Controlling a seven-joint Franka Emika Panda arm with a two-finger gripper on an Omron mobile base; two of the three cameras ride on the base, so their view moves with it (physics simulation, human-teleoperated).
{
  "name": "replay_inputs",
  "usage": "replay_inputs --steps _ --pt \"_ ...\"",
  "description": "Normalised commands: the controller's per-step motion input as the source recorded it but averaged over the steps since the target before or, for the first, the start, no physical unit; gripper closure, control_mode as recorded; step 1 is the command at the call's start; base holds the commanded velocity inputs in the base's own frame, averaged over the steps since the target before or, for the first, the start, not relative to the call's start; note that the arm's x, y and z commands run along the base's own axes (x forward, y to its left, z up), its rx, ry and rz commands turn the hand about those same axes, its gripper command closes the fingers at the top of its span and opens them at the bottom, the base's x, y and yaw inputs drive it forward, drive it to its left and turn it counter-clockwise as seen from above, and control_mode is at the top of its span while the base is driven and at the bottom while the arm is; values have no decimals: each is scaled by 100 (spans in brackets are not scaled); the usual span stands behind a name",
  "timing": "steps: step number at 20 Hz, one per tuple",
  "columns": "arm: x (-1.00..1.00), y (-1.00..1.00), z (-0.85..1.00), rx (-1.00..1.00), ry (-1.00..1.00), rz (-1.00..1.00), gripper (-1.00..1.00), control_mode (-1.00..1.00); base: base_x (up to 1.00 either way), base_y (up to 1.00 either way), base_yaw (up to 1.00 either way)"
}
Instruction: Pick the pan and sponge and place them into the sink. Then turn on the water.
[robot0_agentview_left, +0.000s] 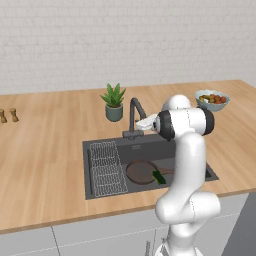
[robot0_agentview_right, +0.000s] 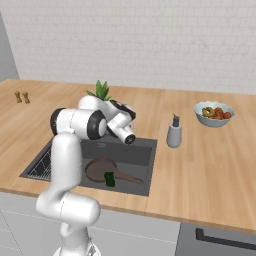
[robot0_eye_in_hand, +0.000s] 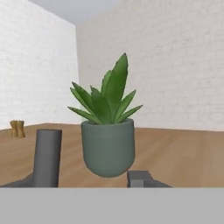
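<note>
White brick ran along the back of a wooden counter (robot0_agentview_left: 45, 150) with the sink (robot0_agentview_left: 100, 145) recessed toward its front edge. The pan (robot0_agentview_left: 140, 171) lay flat on the basin floor, its handle toward the right wall, and the sponge (robot0_agentview_left: 159, 177) rested on the pan's front rim. A wire rack (robot0_agentview_left: 106, 167) covered the basin's left side. My gripper (robot0_agentview_left: 146, 121) hung over the sink's back edge, just beside the faucet (robot0_agentview_left: 134, 116); its jaws were parted, but I could not tell whether they touched anything. The potted plant (robot0_eye_in_hand: 108, 135) stood on the counter right behind the faucet. Toward the back right corner sat a bowl (robot0_agentview_right: 214, 114) filled with fruit, and a soap dispenser (robot0_agentview_right: 174, 132) stood by the sink's right rim.
</note>
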Motion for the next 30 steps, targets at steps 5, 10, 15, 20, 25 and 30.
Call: replay_inputs --steps 5,10,15,20,25,30 --pt "12 -65 0 4 16 -18 100 -100 0 0 0" --pt "16 -76 0 2 37 -17 100 -100 0 0 0" --pt "7 -91 -14 4 25 -8 100 -100 0 0 0" --pt "-10 -92 -29 15 4 4 100 -100 0 0 0" --pt "-25 -75 -26 18 0 9 100 -100 0 0 0" --pt "-73 -51 6 13 0 3 100 -100 0 0 0"
